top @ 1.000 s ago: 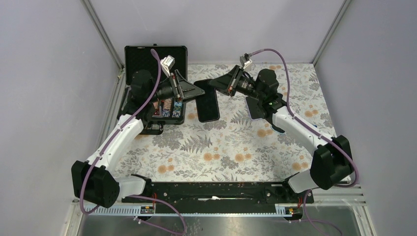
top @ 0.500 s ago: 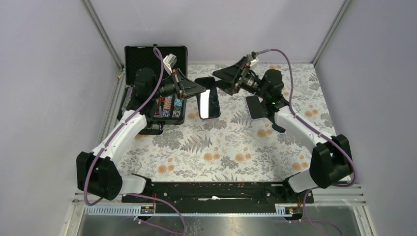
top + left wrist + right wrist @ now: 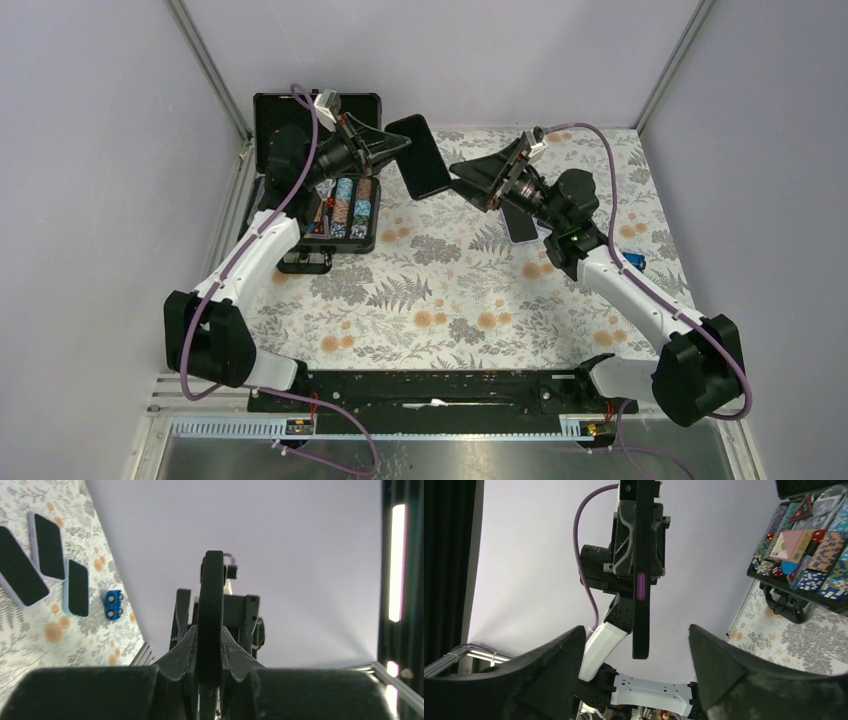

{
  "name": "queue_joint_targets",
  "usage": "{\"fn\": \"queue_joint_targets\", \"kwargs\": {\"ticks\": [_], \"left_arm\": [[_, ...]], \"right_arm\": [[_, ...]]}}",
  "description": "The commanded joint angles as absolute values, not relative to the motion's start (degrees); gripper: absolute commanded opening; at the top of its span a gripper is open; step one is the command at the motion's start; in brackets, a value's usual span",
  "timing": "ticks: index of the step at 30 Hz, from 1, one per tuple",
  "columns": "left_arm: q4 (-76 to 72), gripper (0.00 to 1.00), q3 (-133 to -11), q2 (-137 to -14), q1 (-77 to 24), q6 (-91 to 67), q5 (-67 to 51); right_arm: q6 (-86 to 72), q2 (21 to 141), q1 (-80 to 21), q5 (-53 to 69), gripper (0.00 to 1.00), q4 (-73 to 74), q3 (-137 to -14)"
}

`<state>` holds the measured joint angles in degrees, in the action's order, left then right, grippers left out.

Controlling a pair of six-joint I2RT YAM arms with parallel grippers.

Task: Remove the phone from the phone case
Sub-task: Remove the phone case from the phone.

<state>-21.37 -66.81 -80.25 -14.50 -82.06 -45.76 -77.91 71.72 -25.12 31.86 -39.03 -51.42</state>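
The phone in its black phone case (image 3: 421,157) hangs tilted above the back of the table; I cannot tell phone from case. My left gripper (image 3: 399,148) is shut on its left edge. In the left wrist view the slab (image 3: 211,595) stands edge-on, pinched between the fingers of that gripper (image 3: 210,630). My right gripper (image 3: 468,185) is open just right of the slab, apart from it. From the right wrist the slab (image 3: 642,555) is edge-on with a purple side button (image 3: 640,586), its lower end beyond the wide-open gripper (image 3: 638,627).
An open black box (image 3: 322,205) of chips and cards sits at the back left, also in the right wrist view (image 3: 804,545). Three other phones (image 3: 47,547) lie on the floral mat, one half under the right arm (image 3: 517,225). A small blue part (image 3: 634,261) lies at the right.
The left gripper shut on the phone and took it from the right one, a little up and back. The right gripper let go, opened wide and drew off to the right.
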Motion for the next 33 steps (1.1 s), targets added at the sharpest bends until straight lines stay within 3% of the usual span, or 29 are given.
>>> {"fn": "queue_joint_targets", "kwargs": {"ticks": [1,4,7,11,22,33], "left_arm": [[-35.78,0.00,-66.87,-80.60,-14.33,-92.04,-40.35],[-40.41,0.00,-66.19,-81.58,-14.33,-95.67,-39.54],[-39.17,0.00,-66.22,-81.44,-14.33,-96.28,-38.78],[-34.45,0.00,-66.29,-79.31,-14.30,-95.00,-37.44],[-34.64,0.00,-66.90,-79.28,-14.33,-98.41,-37.02],[-36.74,0.00,-65.91,-79.63,-14.33,-100.65,-36.63]], "right_arm": [[-80.16,71.70,-27.52,29.89,0.74,-42.83,-52.85],[-82.54,71.54,-27.69,27.92,0.44,-45.49,-51.95],[-82.96,68.75,-27.90,22.16,0.38,-47.68,-48.68],[-79.61,67.76,-27.86,21.99,0.37,-43.27,-50.74],[-84.87,73.98,-27.86,23.46,0.45,-53.73,-52.10],[-86.70,75.70,-27.94,19.85,0.39,-57.78,-52.43]]}}
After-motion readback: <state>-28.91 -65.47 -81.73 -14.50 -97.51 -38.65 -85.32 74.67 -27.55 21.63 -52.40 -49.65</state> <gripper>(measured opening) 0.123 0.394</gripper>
